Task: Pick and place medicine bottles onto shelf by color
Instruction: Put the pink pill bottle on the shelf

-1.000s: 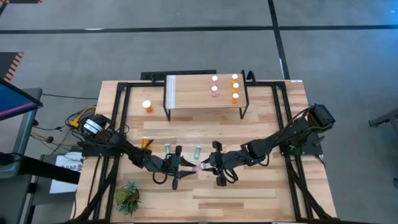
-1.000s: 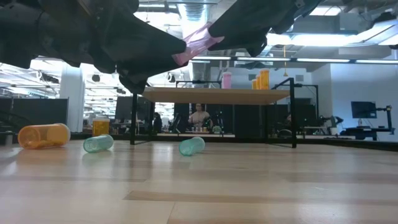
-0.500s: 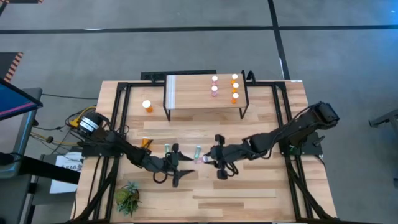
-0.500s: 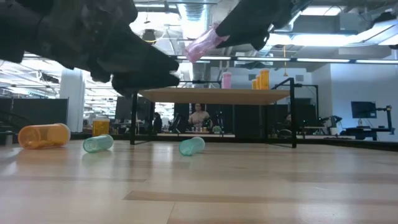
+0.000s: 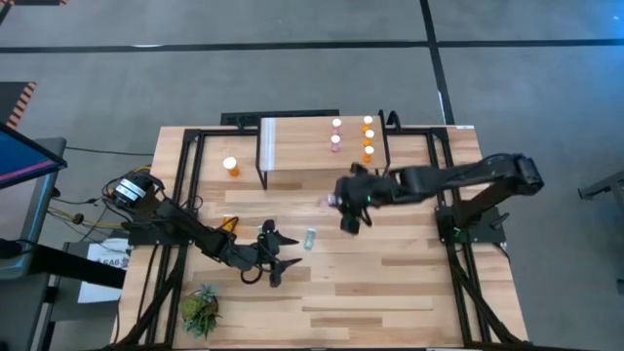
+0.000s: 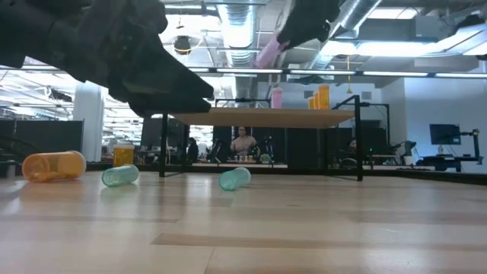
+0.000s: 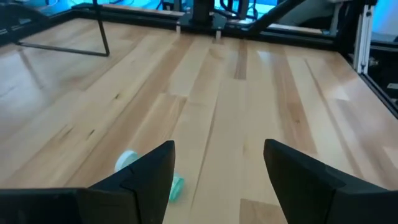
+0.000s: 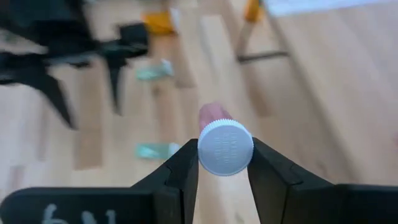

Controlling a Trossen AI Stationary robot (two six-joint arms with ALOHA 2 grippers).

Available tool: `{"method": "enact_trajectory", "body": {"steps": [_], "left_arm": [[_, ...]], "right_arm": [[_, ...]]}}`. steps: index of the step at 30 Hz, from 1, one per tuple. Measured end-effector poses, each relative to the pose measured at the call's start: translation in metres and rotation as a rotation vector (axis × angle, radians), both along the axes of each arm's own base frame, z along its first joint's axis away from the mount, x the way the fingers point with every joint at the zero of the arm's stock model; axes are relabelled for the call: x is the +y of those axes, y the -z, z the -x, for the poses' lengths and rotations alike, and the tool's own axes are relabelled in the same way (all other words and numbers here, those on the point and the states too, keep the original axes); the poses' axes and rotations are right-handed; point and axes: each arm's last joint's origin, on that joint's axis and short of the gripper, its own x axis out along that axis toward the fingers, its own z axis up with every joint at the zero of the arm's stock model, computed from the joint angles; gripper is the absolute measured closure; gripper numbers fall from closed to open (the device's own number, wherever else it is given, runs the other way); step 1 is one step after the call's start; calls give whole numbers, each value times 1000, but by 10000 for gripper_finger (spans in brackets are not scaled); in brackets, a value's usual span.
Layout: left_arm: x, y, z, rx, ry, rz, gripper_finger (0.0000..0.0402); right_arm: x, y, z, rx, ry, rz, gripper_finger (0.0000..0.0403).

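Since a second ago your left claw [image 5: 277, 255] has let go of the pink bottle [image 8: 217, 135] and drawn back; it now hangs spread and empty over the bench [image 5: 390, 292], near the plant [image 5: 201, 310]. Two teal bottles [image 5: 310, 237] and an orange bottle [image 6: 53, 165] lie on the bench nearby. Your right claw [image 5: 348, 205] has lifted away toward the shelf [image 5: 302, 146], pinching the pink bottle by its white cap just short of the front edge.
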Motion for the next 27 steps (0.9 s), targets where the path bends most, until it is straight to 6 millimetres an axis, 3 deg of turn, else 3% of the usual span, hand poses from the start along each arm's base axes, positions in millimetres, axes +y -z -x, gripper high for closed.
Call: {"method": "enact_trajectory", "body": {"steps": [7,15,20,27], "left_arm": [[0,1,0,12,0,-5,167],[0,2,1,20,-3,0,167],[1,2,0,19,-7,1,167],[4,2,-1,18,-16,4,167]], "right_arm": [[-51,-23,7,103,125,17,263],[-95,-38,14,139,170,-45,263],[-109,-48,21,144,182,-66,257],[-112,-57,24,136,141,-75,253]]}}
